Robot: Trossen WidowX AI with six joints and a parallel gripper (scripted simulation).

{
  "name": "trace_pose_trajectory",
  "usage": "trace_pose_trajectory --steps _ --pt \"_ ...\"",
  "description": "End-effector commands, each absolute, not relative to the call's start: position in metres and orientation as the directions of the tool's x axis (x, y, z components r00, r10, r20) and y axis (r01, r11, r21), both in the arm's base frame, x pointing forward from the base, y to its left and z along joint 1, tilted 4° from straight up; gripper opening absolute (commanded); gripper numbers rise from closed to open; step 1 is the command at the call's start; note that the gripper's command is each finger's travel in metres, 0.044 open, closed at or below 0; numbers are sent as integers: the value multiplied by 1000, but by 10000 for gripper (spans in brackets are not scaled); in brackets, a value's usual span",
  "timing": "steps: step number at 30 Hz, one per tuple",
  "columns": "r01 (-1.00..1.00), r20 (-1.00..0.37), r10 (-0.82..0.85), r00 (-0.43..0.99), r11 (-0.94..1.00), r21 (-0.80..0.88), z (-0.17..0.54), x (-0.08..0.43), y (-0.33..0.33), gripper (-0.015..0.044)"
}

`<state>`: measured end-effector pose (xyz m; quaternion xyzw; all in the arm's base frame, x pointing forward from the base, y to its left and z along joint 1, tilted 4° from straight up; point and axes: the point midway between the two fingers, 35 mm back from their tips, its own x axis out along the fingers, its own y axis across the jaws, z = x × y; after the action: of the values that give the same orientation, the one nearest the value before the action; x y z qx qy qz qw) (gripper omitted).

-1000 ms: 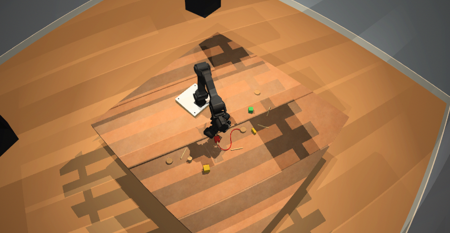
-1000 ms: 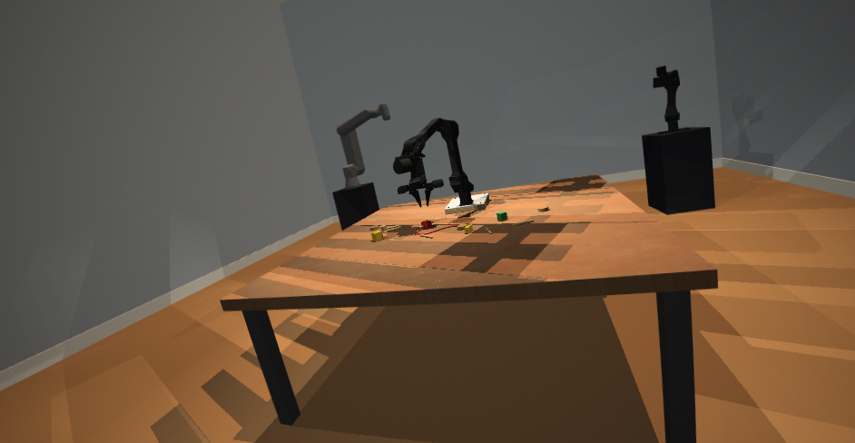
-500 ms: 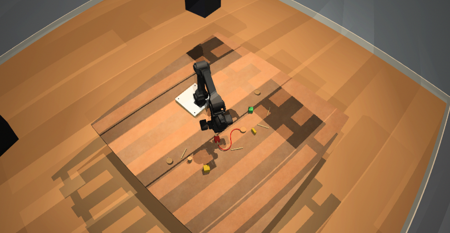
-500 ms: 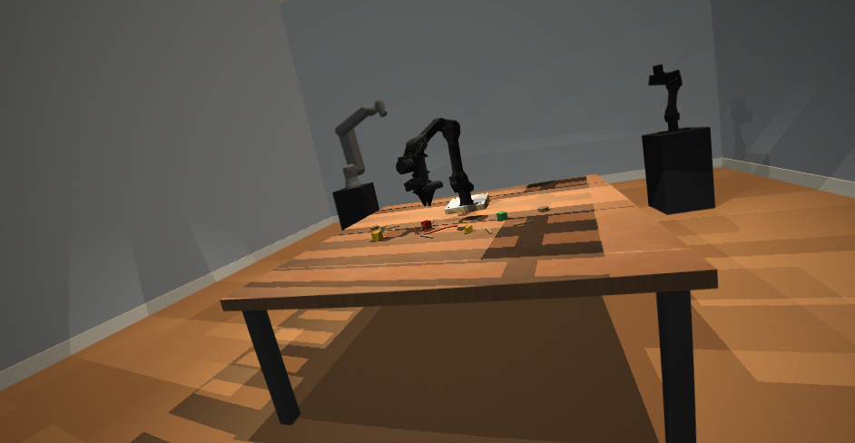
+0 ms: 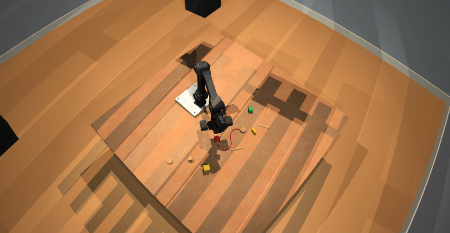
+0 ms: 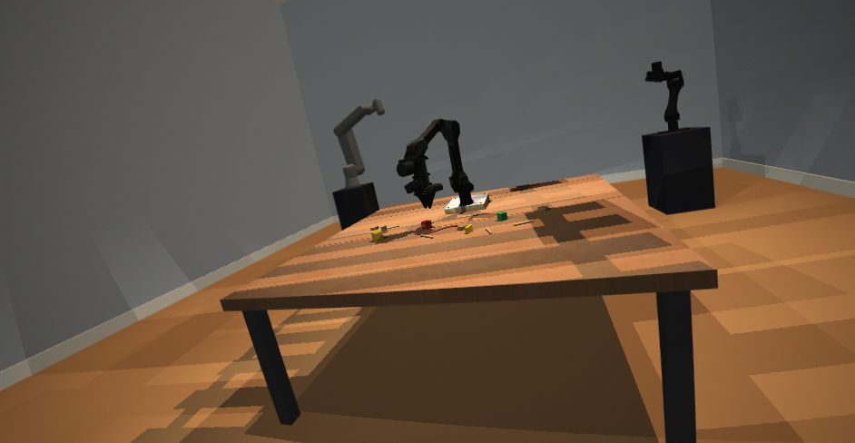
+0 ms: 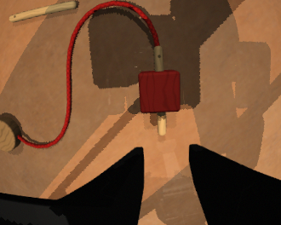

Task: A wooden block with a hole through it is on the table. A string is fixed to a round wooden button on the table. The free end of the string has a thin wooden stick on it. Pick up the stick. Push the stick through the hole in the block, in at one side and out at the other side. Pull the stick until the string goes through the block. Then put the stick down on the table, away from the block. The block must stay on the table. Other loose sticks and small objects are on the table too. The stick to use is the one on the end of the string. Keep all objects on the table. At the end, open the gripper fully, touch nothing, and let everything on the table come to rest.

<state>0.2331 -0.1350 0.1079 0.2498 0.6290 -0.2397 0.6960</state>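
Observation:
The red block [image 5: 217,139] [image 6: 426,224] [image 7: 159,91] sits on the table. The stick is in its hole: in the wrist view its pale tip [image 7: 162,125] sticks out on the side nearer my fingers, and its grey string end [image 7: 158,58] shows on the far side. The red string [image 5: 230,140] [image 7: 69,81] curves from that end to the round wooden button [image 5: 243,129] [image 7: 4,135]. My gripper [image 6: 427,206] [image 7: 166,153] is open and empty, above the table. In the wrist view the pale tip lies just beyond the gap between the fingertips.
A loose stick [image 5: 237,148] [image 7: 43,11] lies near the string's curve. A yellow cube [image 5: 206,168] [image 6: 377,235], a green cube [image 5: 251,109] [image 6: 501,216] and a small yellow block [image 5: 253,131] [image 6: 467,229] stand around. More loose sticks and wooden discs lie farther out on the table [image 5: 239,200].

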Motion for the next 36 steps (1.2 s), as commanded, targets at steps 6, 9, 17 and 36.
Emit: trace_pose_trajectory --steps 6,9,17,36 --pt "651 -996 -19 90 757 44 92 235 -136 122" --pt "651 -996 -19 90 757 44 87 235 -136 122" --pt "651 -996 -19 90 757 44 74 237 -136 122" --pt "651 -996 -19 89 757 44 43 237 -136 122"
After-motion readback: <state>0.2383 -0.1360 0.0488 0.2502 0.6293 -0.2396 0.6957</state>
